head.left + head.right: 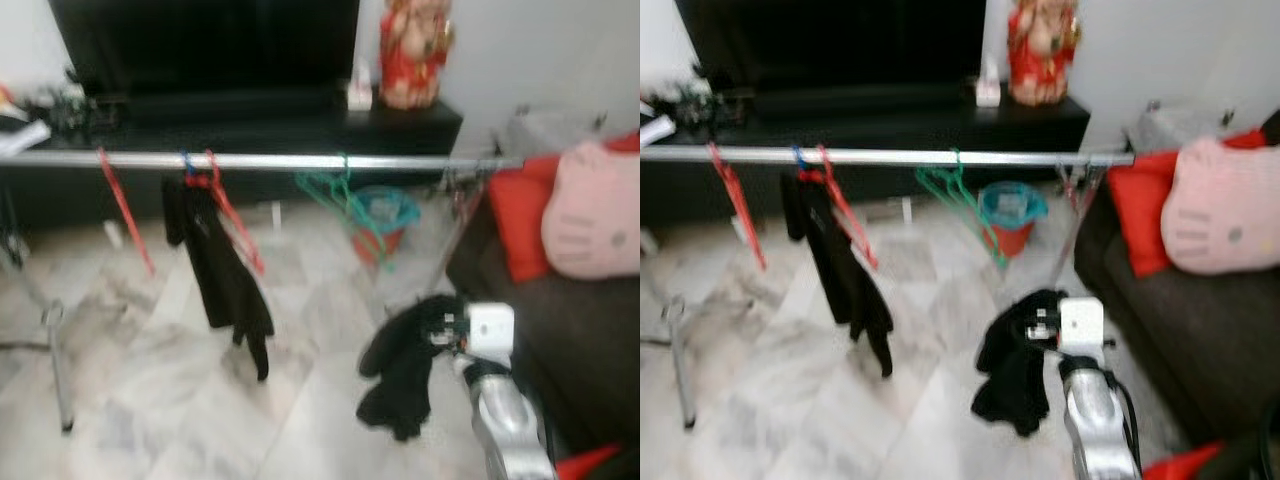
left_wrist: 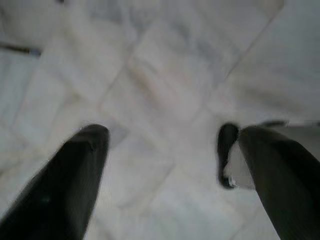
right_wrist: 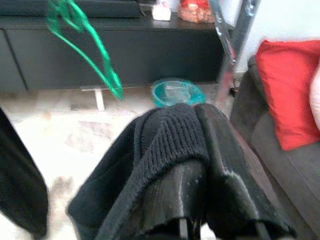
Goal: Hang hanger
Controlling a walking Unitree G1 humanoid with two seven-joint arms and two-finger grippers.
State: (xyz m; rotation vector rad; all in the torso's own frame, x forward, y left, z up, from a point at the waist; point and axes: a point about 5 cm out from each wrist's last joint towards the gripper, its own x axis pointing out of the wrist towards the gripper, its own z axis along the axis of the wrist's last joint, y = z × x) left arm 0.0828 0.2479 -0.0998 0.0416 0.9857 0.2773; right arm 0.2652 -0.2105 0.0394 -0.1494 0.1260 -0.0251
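Green hanger hooked on the silver rail, far and left of the right end effector, which is clamped on a black knitted garment above the marble floor, left end effector spread wide over floor tiles, another black garment on a blue-hooked hanger further left.

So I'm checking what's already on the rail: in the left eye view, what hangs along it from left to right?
red hanger → black garment on a blue-hooked hanger → empty red hanger → green hangers. Below the rail, the right gripper holds another black garment.
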